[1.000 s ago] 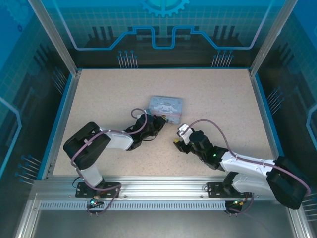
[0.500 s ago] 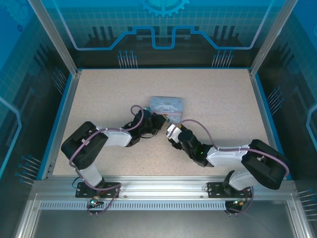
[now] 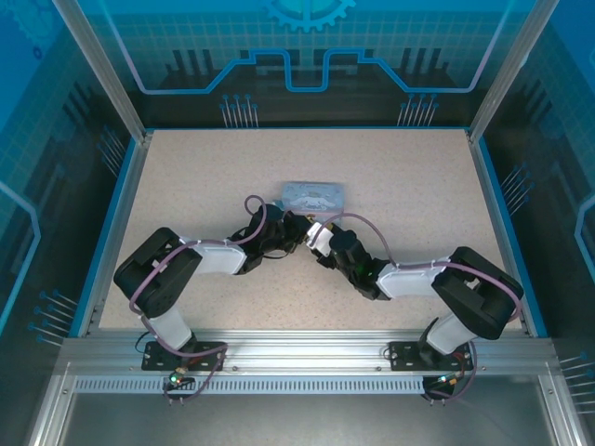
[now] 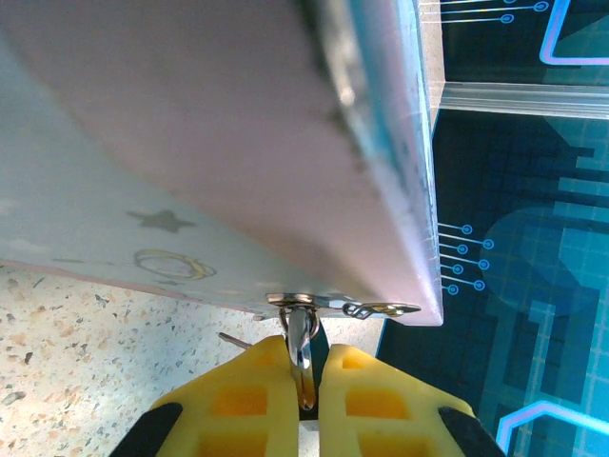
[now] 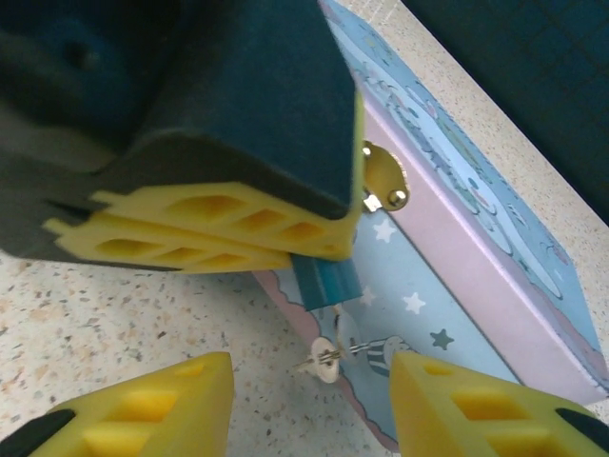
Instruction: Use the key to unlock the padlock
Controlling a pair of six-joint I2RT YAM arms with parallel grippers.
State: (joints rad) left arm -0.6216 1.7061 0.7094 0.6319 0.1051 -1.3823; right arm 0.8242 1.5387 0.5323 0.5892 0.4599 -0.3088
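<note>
Where the speckled beige table (image 3: pixel 409 177) ends, a blue rim borders it and aluminium frame posts (image 3: pixel 98 70) rise at its far corners. Beyond them stand dark blue wall panels (image 3: pixel 307 56) printed with glowing circuit lines. A pale blue tin (image 3: pixel 313 195) with a cartoon lid lies about midway between the left and right edges, a little toward the far edge. Both arms reach in to its near side.

The left gripper (image 3: pixel 296 231) is drawn narrow, its yellow fingers (image 4: pixel 257 390) clamped on the padlock (image 5: pixel 324 276). In the right wrist view the padlock shows as a small dark teal block poking out below the fingers. It sits against the tin's near side wall, just below the brass hasp (image 5: pixel 382 177). In the left wrist view a thin metal loop runs from between the fingers up to the hasp plate at the tin's lower edge.

The key (image 5: pixel 324 363) is a tiny silvery piece just under the padlock. Whether it touches the padlock or sits in it cannot be told.

The right gripper (image 5: pixel 311 392) is spread wide, with one yellow finger (image 5: pixel 162 409) on each side of the key and well clear of it, holding nothing. From above, the two grippers almost meet at the tin's near edge.
</note>
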